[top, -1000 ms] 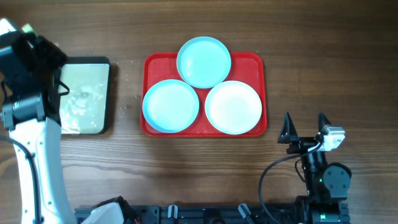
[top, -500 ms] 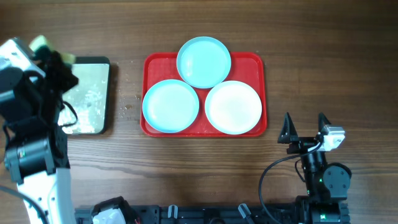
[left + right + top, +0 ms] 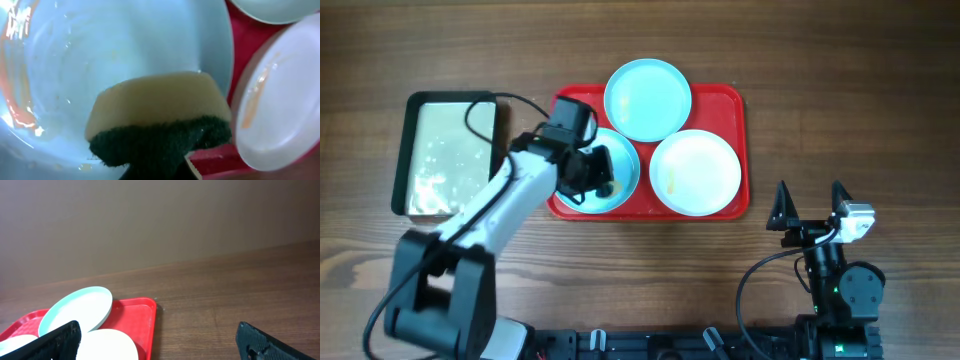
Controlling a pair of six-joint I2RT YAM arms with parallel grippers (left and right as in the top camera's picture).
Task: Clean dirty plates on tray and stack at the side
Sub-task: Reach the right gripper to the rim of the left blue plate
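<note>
**While the right gripper [image 3: 810,195] stands open, a sponge [image 3: 157,107] meets an aqua plate [image 3: 628,160]**

The left gripper [image 3: 592,175] pinches the yellow-and-green sponge over that plate, at 8 o'clock on the red tray [image 3: 732,100]. Whether sponge and plate touch cannot be told. An orange smear marks the plate's rim. A white plate [image 3: 695,172], streaked orange, lies at 4 o'clock and a second aqua plate [image 3: 647,99] at 12 o'clock. A black-rimmed tray [image 3: 399,150] sits at the red tray's 9 o'clock. The right gripper's jaws are spread and empty, at 4 o'clock, off the tray.
</note>
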